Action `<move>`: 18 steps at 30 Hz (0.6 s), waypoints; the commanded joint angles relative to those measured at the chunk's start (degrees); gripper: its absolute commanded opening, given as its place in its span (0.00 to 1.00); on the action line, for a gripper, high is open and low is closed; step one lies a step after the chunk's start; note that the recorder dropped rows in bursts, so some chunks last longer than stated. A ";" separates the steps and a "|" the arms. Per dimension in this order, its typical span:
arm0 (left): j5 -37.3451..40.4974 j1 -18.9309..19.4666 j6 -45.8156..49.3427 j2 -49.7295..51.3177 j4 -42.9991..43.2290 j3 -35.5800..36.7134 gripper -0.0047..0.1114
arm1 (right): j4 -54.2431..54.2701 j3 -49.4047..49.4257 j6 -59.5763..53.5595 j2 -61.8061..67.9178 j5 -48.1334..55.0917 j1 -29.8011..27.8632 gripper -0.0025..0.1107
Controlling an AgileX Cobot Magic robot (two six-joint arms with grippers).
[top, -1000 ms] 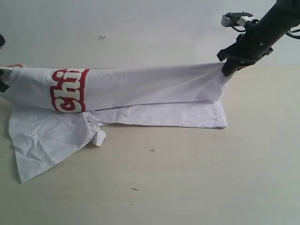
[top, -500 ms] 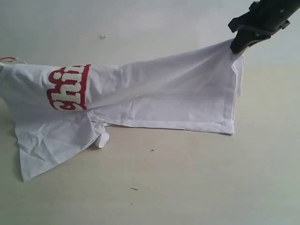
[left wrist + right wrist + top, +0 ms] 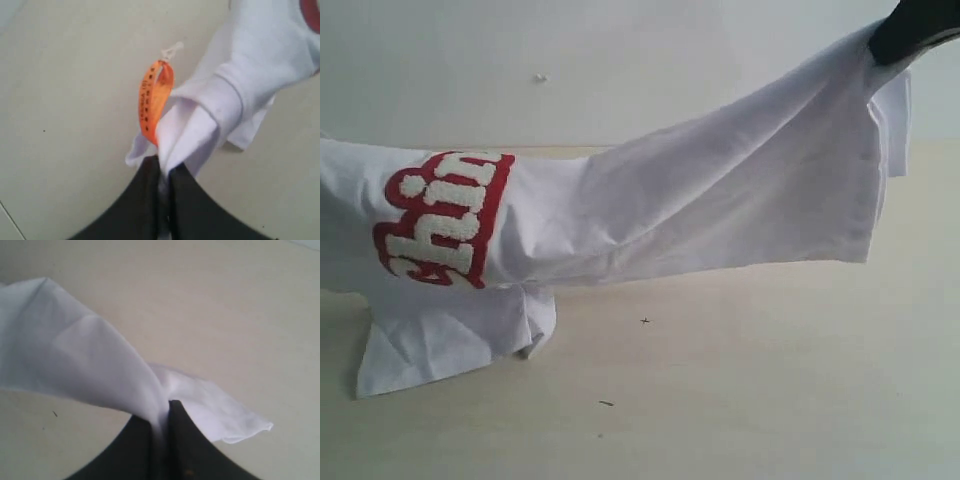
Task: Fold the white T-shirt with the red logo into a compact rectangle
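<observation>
Exterior: your right gripper, at one o'clock, is holding the soft white T-shirt aloft over the pale matte table, fuzzy red logo at nine. Left wrist: your left gripper is clamping the ribbed collar beside the orange tag. Right wrist: jaws are pinching smooth cloth

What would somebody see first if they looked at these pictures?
A big white T-shirt hangs stretched in the air across the whole exterior view, highest at the right, with only a crumpled bit reaching the table at lower left. Its fuzzy red logo stands out on the left. Up close, a bright orange tag loops out of the collar beside the left arm's jaws, shut on the cloth.
</observation>
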 commanded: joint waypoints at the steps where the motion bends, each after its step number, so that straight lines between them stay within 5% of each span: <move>1: 0.61 0.07 -7.57 -7.03 -4.38 2.00 0.04 | -1.32 4.23 2.49 -9.83 -0.49 -0.30 0.02; 6: 0.61 -2.20 -10.19 -12.01 -4.23 7.18 0.04 | 0.07 12.83 3.63 -14.40 -0.49 1.54 0.02; 10: 0.61 -2.74 -15.69 -12.10 -1.90 2.68 0.04 | 2.72 9.83 3.51 -13.56 -0.49 1.71 0.02; 15: 0.61 -2.74 -27.76 -18.66 11.44 1.70 0.04 | 3.73 10.33 4.75 -16.82 -0.49 2.44 0.02; 18: 0.61 -2.74 -28.27 -23.44 9.48 1.70 0.04 | 3.94 12.43 5.21 -20.69 -0.49 4.73 0.02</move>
